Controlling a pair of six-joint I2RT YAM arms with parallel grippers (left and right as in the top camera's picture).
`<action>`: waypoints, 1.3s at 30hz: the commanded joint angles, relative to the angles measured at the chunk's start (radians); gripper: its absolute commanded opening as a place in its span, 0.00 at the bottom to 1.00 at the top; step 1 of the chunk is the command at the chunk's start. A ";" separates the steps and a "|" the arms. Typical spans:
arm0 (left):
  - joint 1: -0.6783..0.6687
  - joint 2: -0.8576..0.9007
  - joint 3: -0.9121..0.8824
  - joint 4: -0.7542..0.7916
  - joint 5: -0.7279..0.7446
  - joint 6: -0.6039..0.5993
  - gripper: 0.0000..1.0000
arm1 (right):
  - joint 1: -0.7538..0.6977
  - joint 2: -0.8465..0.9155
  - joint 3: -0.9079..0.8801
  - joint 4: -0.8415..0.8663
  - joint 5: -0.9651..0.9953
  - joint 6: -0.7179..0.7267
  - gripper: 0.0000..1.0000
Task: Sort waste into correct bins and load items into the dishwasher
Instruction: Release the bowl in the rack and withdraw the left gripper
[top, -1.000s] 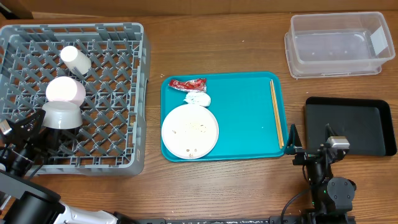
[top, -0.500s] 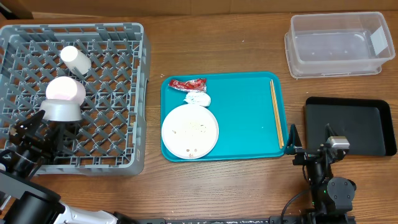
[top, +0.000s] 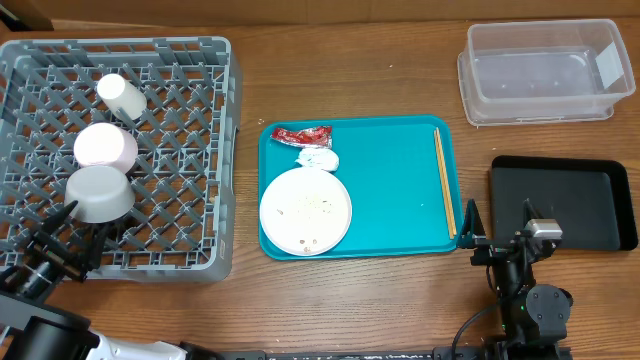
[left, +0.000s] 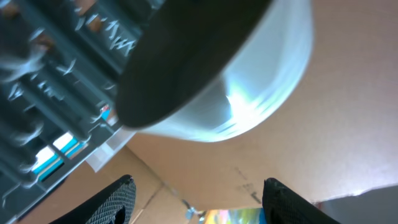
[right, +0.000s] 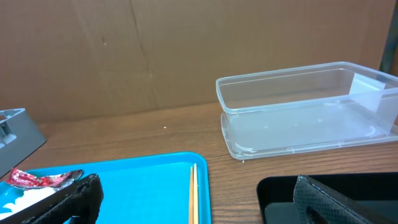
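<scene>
No text, number or brand can be read anywhere in these views. The clear tub (top: 540, 70) carries a white label (top: 608, 68) on its right end, yet it looks blank from overhead and from the right wrist alike. The red wrapper (top: 301, 134) shows pale marks along its length, too small to make out. The cardboard wall (left: 336, 112) in the left wrist view bears a few faint dark marks low down, blurred and illegible.

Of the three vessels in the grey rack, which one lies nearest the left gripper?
The grey bowl; the white bowl and white cup sit farther back.
</scene>
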 joint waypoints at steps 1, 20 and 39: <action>0.023 0.020 -0.008 -0.064 -0.081 0.006 0.66 | -0.003 -0.008 -0.010 0.006 -0.002 0.004 1.00; 0.021 -0.003 0.007 -0.240 0.109 0.317 0.59 | -0.003 -0.008 -0.010 0.006 -0.002 0.004 1.00; -0.043 -0.008 0.547 -0.266 -0.239 0.314 0.47 | -0.003 -0.008 -0.010 0.006 -0.002 0.004 1.00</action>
